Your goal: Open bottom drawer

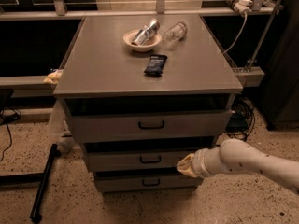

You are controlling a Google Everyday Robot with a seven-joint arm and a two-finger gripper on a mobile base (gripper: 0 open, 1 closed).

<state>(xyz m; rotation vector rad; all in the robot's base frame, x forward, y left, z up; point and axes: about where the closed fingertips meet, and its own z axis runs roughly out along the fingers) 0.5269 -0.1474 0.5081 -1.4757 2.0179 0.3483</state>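
The grey cabinet (93, 73) has three drawers. The bottom drawer (121, 184) is the lowest and narrowest, with a small black bar handle (150, 182); it looks closed. My gripper (186, 166) is at the end of the white arm (247, 160) that reaches in from the right. It hangs in front of the right part of the middle drawer (117, 161), just above the bottom drawer's top edge and up and to the right of its handle. It holds nothing that I can see.
On the cabinet top are a bowl with a crushed can (142, 36), a clear plastic bottle (174, 33) and a dark snack packet (155, 64). The top drawer (103, 126) is widest. A black pole (43, 183) lies on the floor at left. Cables (239, 118) lie at right.
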